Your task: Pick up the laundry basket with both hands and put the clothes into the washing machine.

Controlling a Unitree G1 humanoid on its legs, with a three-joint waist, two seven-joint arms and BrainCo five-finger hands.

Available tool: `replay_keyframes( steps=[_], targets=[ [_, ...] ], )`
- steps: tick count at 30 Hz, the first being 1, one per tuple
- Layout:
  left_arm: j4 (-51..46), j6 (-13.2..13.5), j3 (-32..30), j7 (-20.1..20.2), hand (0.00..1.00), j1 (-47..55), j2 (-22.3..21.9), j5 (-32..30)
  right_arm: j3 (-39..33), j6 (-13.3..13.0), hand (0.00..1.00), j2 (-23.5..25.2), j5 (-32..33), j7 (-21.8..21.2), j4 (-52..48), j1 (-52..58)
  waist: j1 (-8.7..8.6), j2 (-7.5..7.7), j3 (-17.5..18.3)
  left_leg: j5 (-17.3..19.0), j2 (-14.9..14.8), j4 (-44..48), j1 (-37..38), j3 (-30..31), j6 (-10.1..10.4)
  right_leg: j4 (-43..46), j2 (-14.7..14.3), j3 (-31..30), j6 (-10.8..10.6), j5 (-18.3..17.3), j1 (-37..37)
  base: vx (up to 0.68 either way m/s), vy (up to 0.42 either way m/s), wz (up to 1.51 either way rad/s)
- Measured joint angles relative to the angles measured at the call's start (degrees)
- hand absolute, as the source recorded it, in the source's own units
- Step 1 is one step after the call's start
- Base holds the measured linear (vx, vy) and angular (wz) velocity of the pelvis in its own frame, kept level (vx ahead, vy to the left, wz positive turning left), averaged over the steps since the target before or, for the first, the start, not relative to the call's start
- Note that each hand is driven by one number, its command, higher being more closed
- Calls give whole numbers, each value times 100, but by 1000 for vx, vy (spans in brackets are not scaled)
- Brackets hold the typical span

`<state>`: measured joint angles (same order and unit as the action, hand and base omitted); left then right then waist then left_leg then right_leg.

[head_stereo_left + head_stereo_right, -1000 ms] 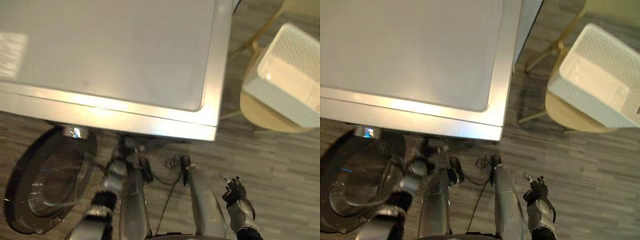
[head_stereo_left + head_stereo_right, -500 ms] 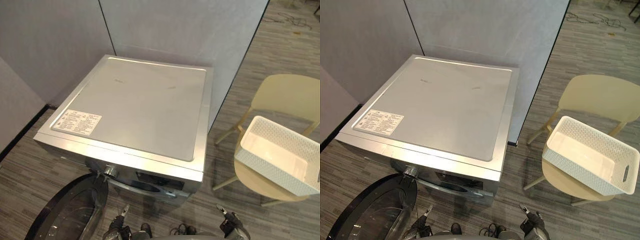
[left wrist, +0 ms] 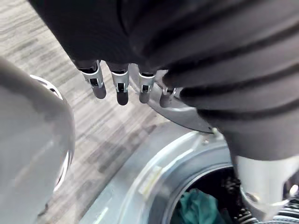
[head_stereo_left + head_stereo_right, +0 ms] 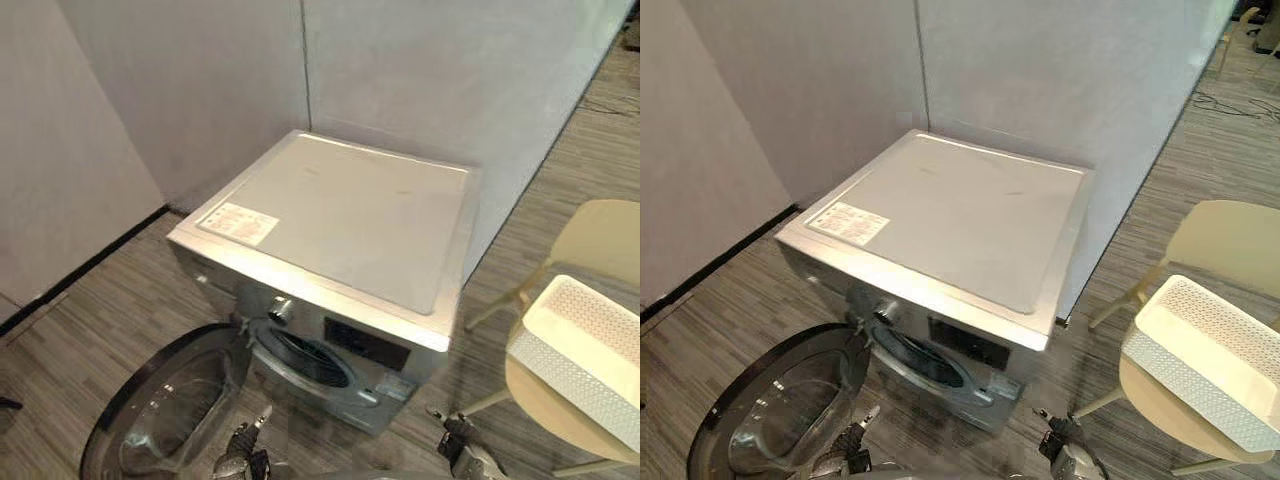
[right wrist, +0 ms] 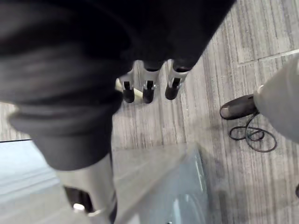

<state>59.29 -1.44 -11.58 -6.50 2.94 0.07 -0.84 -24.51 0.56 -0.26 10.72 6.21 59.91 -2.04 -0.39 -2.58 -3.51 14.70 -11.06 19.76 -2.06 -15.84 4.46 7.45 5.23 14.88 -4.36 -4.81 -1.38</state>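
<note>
A white perforated laundry basket (image 4: 588, 352) rests on a pale yellow chair (image 4: 1225, 238) at the right; nothing shows inside it. The silver washing machine (image 4: 345, 225) stands in the middle, its round glass door (image 4: 168, 412) swung open to the lower left and the drum opening (image 4: 312, 358) exposed. In the left wrist view a teal-green cloth (image 3: 197, 209) lies inside the drum. My left hand (image 4: 243, 463) hangs low in front of the door, fingers (image 3: 119, 89) straight and empty. My right hand (image 4: 1060, 452) is low between machine and chair, fingers (image 5: 147, 91) straight, holding nothing.
Grey partition walls (image 4: 420, 70) stand close behind and to the left of the machine. Wood-pattern floor (image 4: 90, 320) lies in front. The chair's legs (image 4: 495, 305) reach toward the machine's right side.
The whole picture has shifted: the camera has moved from looking down on the machine's top to showing its front and open drum. Both hands stay low at the bottom edge, open.
</note>
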Motion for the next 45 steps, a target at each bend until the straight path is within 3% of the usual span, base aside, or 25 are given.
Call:
replay_keyframes(
  steps=[1, 2, 5, 7, 11, 17, 23, 31, 32, 39, 45],
  targets=[
    [8, -15, 108, -1, 0, 29, 150, -58, 7, 5, 0, 55, 0, -19, 73, 2, -35, 146, -6, -140, 166, -211, 22, 26, -81, -49, 101, 8, 10, 27, 11, -55, 198, 54],
    [35, -55, 188, 0, 0, 59, 266, -123, -5, 4, 0, 65, 1, -17, 149, 15, -45, 199, -4, -194, 279, -263, 31, 91, -119, -152, 158, 25, -23, 132, -51, -50, 176, 43],
    [100, -72, 347, -5, 0, 55, 401, -221, -47, 1, 0, 49, -1, -13, 184, 203, -82, 185, 10, -314, 548, -467, 118, 294, -229, -297, 331, 110, -90, 224, -293, -66, 112, 42],
    [114, -50, 548, 5, 0, 55, 470, -272, -51, 11, 0, 48, -4, -11, 237, 295, -183, 261, 51, -669, 779, -1001, 370, 401, -279, -282, 489, 226, -91, 228, -330, -66, 49, 38],
    [302, -45, 755, 16, 0, 50, 443, -276, 13, 48, 0, -46, -13, -20, 250, 322, -192, 206, 45, -1529, 954, -2560, 797, 111, -301, -276, 489, 25, -148, 315, 151, -117, -4, -21],
    [334, 14, 762, 22, 0, -28, 472, -390, 352, 33, 0, -76, 8, -28, 156, 356, -218, 325, -32, -1505, 900, -2556, 515, -346, -279, -364, 377, -497, -180, 531, 591, -109, 0, -46],
    [320, 2, 728, 19, 0, -142, 580, -388, 336, 27, 0, 20, 292, -145, 160, 481, -226, 513, -95, -1443, 923, -2529, 446, -250, -309, -174, 352, -690, -198, 381, 689, 43, 10, 5],
    [345, -4, 670, 22, 0, -174, 533, -321, 68, 18, 0, 23, 460, -259, 191, 315, -186, 507, -15, -1454, 890, -2517, 623, -166, -333, -682, 175, -887, -77, 523, 321, 162, -23, 0],
    [600, -48, 642, 25, 0, -164, 410, -321, 129, 93, 0, -24, 217, -262, 445, 531, -180, 464, 210, -1181, 906, -2370, 873, -1, -311, -675, 178, -1139, -84, 382, 55, 0, 0, 0],
    [597, -44, 628, 24, 0, -122, 410, -320, 125, 92, 0, -23, 222, -264, 444, 599, -177, 449, 194, -1181, 904, -2360, 809, 30, -311, -672, 182, -1068, -86, 380, 97, 0, 0, 2],
    [582, -37, 230, 14, 0, -93, 432, -218, -48, 80, 0, -59, 220, -274, 432, 600, -163, 429, 44, -1179, 883, -2277, 642, 136, -305, -659, 189, -938, -105, 377, 177, 0, -34, 10]
  ],
)
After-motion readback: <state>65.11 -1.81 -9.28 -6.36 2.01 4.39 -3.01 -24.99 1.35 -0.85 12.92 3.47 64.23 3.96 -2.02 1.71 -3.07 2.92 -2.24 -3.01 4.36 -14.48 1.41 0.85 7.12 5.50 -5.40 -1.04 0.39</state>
